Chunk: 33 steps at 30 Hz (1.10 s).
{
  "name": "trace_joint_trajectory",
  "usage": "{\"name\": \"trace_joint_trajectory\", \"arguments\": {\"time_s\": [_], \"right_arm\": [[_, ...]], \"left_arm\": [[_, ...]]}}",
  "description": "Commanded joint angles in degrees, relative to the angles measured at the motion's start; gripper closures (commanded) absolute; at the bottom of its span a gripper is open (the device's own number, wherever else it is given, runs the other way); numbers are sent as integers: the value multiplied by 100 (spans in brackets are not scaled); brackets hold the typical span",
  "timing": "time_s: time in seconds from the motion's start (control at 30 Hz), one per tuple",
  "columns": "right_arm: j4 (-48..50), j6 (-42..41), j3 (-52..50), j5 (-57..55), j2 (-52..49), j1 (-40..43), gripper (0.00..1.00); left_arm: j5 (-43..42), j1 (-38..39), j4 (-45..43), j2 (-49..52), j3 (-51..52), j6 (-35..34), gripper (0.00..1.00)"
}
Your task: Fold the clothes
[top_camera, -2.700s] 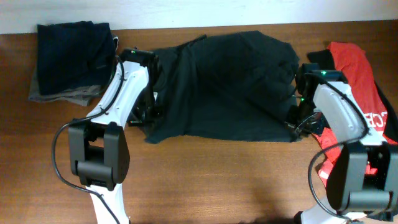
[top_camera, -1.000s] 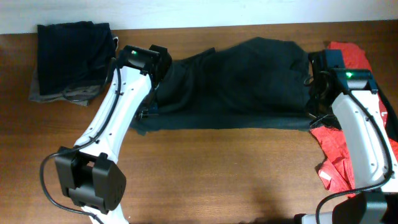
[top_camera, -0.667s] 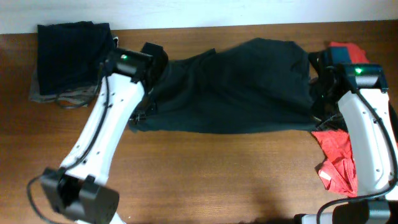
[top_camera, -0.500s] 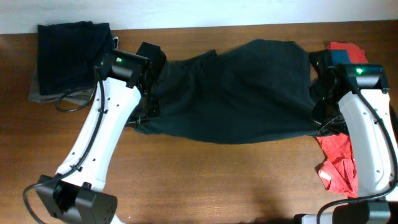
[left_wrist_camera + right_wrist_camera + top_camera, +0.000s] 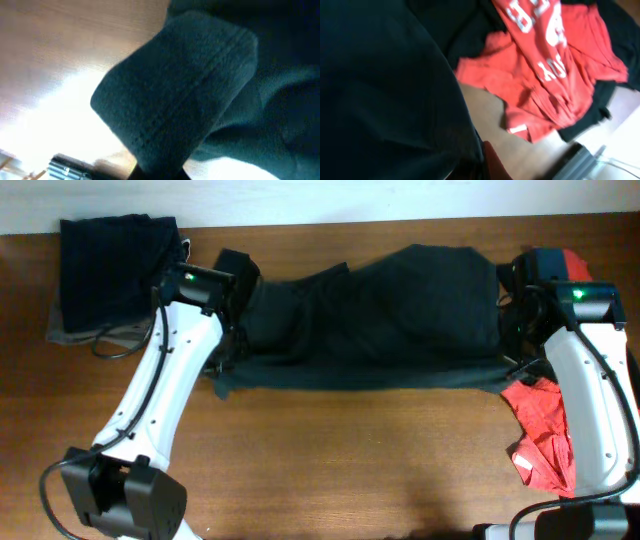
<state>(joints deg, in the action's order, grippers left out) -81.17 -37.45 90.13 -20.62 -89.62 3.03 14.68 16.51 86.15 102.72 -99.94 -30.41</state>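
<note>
overhead: left gripper is clamping the left edge of the black t-shirt, and right gripper is clamping its right edge. both are fully clenched on fabric. the black t-shirt is spanning the gap between the two grippers, rumpled in folds on top, with its lower hem running nearly straight from one gripper to the other over the table. red t-shirt is lying crumpled just below and outboard of the right gripper, partly under that arm. folded dark stack is sitting well outboard of the left gripper, resting on a grey garment.

left wrist: a bunched fold of the black t-shirt is filling the view right at the jaws, and the fingers are barely showing.

right wrist: the black t-shirt is covering the near side, and the red t-shirt is showing white letters just beyond it.
</note>
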Motion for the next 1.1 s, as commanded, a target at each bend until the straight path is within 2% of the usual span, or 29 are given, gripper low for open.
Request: {"name": "trace_joint_trajectory", "arguments": {"time_s": [0.0, 0.23, 0.57, 0.83, 1.07], "right_arm": [[313, -31, 20, 118, -20, 48, 96], [723, -31, -201, 238, -398, 44, 96], [684, -28, -201, -107, -492, 48, 96], [785, -31, -219, -107, -739, 50, 96], [240, -330, -221, -181, -748, 48, 96]], "left_arm": [[313, -133, -522, 120, 26, 280, 99], [315, -136, -1106, 400, 26, 334, 99], [120, -87, -831, 632, 31, 356, 99], [4, -96, -1388, 656, 33, 485, 99], [-181, -85, -726, 721, 31, 501, 99]]}}
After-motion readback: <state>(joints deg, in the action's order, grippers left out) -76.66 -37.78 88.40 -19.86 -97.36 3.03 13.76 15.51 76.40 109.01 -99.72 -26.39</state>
